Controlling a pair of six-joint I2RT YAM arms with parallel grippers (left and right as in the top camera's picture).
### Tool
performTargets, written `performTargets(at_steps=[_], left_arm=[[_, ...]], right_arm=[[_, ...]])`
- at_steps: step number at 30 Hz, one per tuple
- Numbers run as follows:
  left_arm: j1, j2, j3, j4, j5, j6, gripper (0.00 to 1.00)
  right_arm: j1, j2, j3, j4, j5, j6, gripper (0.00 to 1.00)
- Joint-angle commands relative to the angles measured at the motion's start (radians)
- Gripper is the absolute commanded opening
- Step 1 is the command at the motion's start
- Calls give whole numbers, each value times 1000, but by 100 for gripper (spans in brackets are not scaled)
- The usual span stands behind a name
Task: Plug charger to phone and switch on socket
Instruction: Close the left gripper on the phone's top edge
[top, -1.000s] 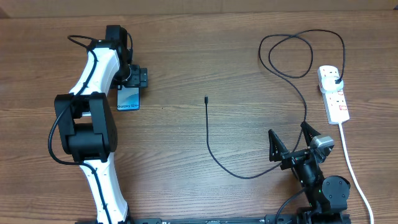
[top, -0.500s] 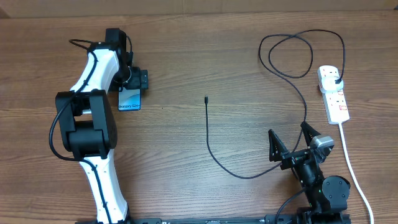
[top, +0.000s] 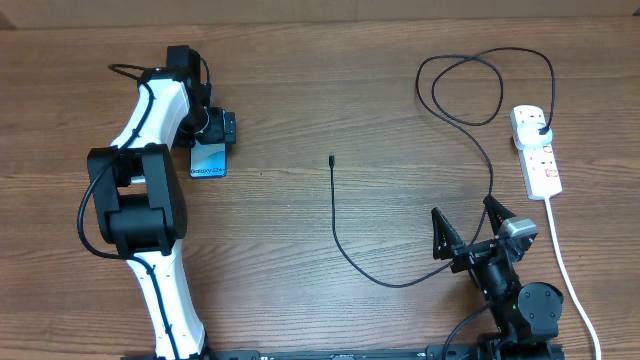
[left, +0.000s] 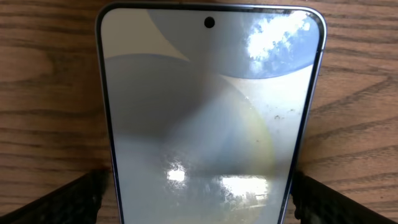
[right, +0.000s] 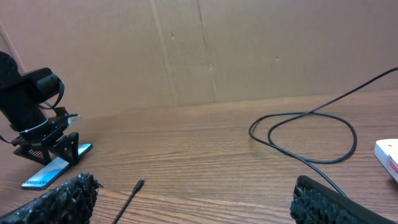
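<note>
Grainy wood surface (top: 300, 80), cardboard wall (right: 249, 50) at 12 o'clock, my left claw (top: 212, 133) released astride glossy rectangular phone (top: 208, 159), right claw (top: 465, 215) released

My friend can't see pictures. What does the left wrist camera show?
A phone lies screen-up on the wooden table, filling most of the view. The open left gripper has a black finger on each side of it.

Open tabletop (top: 270, 220) separates the phone (top: 208, 160) from the charger (top: 334, 200) tip; the left jaws flank the phone.
</note>
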Motion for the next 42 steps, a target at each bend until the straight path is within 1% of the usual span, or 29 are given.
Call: performTargets(at_steps=[1, 6, 12, 14, 15, 16, 18, 26, 31, 38, 42], left_arm=[[1, 41, -2, -3, 14, -14, 92], [-8, 41, -2, -6, 12, -14, 88], [-17, 41, -2, 0, 3, -15, 89], [-17, 41, -2, 1, 3, -33, 93], [-17, 41, -2, 0, 3, -42, 93], [-17, 41, -2, -1, 3, -49, 90], [-17, 41, -2, -3, 3, -52, 88], [-17, 41, -2, -15, 4, -52, 88], [-17, 41, 1, -31, 6, -52, 81], [-17, 40, 26, -85, 6, -53, 79], [-17, 40, 62, -123, 7, -75, 78]], right_arm=[[-3, -8, -10, 5, 7, -4, 100], [-3, -8, -10, 5, 7, -4, 100], [-3, -8, -10, 5, 7, -4, 100], [-3, -8, -10, 5, 7, -5, 100], [-3, -8, -10, 5, 7, -4, 100], [-3, -8, -10, 5, 7, -4, 100], [-3, -8, -10, 5, 7, -4, 100], [-3, -8, -10, 5, 7, -4, 100], [-3, -8, -10, 5, 7, -4, 100], [-3, -8, -10, 5, 7, -5, 100], [-3, -8, -10, 5, 7, -4, 100]])
